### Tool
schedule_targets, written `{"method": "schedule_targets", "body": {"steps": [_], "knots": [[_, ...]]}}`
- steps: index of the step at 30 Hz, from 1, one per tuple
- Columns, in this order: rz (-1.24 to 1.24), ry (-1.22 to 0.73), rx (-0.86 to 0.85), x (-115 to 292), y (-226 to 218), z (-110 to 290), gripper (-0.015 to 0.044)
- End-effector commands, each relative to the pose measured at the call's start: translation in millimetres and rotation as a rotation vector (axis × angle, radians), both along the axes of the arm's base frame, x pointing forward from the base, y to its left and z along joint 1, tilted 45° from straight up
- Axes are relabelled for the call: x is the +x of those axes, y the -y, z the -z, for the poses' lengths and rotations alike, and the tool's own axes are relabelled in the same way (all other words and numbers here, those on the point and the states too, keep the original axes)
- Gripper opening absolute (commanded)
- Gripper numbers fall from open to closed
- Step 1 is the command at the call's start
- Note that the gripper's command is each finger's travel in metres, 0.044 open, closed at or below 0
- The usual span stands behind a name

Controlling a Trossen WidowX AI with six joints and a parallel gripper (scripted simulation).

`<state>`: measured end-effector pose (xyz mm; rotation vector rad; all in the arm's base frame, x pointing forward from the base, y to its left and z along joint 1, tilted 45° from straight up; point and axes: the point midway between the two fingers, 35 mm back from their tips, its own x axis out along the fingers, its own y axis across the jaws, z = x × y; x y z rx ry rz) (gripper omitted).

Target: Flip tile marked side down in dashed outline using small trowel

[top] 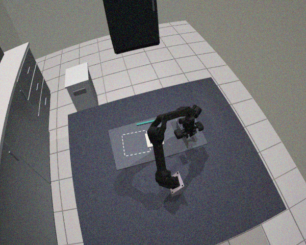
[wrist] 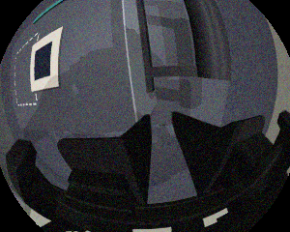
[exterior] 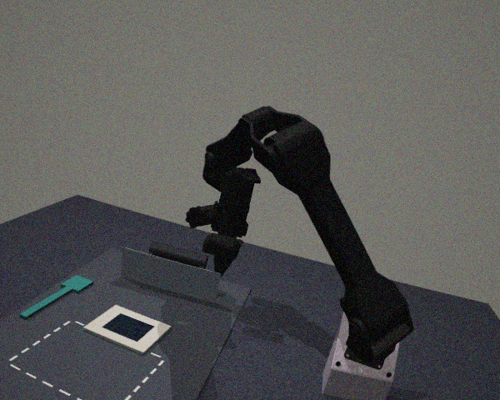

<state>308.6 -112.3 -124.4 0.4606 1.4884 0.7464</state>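
Little of the task was done at this moment. The flat teal small trowel (exterior: 54, 297) lay untouched on the grey rectangular mat (top: 126, 161), just inside its far edge, well apart from the arm's black tool (wrist: 160, 155). The tool's fingers stood narrow with a slim gap between them and nothing held; the table surface showed through that gap in the wrist view. It hung pointing downward near a pale grey upright panel (exterior: 168, 271) at the mat's end, close to a dark bar (exterior: 177, 256) behind it.

The white square tile (exterior: 127, 327) rested flat with its dark marked side facing up, sitting at the edge of the white dashed outline (exterior: 87, 362) and apparently mostly outside it.

Everything was left to do: reaching the trowel and gripping its handle, working the blade under the tile, flipping it into the outline, putting the trowel down off the tile, releasing, and withdrawing the arm.
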Motion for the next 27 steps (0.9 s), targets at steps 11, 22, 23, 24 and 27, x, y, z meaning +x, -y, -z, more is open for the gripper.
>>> {"method": "schedule_targets", "body": {"steps": [11, 22, 23, 24, 27], "knots": [[0.003, 0.002, 0.003, -3, -15, -16, 0.0100], [0.003, 0.002, 0.004, -5, -27, -27, 0.0100], [0.003, 0.001, 0.005, -6, -28, -28, 0.0100], [0.000, -0.002, 0.004, -5, -23, -23, 0.0100], [0.000, -0.002, 0.004, -5, -24, -23, 0.0100]]}}
